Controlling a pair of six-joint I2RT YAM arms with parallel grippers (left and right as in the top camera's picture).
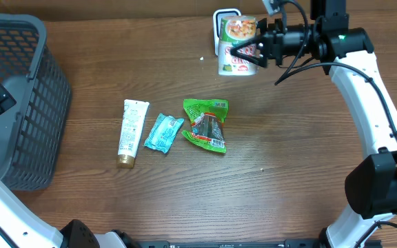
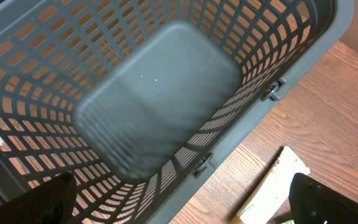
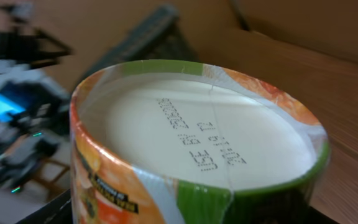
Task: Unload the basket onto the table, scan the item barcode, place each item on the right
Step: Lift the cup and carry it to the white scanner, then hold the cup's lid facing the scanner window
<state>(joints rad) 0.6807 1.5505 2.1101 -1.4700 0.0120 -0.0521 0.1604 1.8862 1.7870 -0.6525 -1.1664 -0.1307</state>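
Right tool clamped on noodle cup, far side of surface, beside white device. Cup likely light, thin-walled, crushable: you grip the sidewall gently. Left tool apart over basket.

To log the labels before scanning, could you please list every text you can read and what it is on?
"USE BY" – on the pale base of the cup, held in the right hand; the digits after it are blurred.
Its side label: too small to read.
Print on the tube, blue packet, green packet: too small to read.
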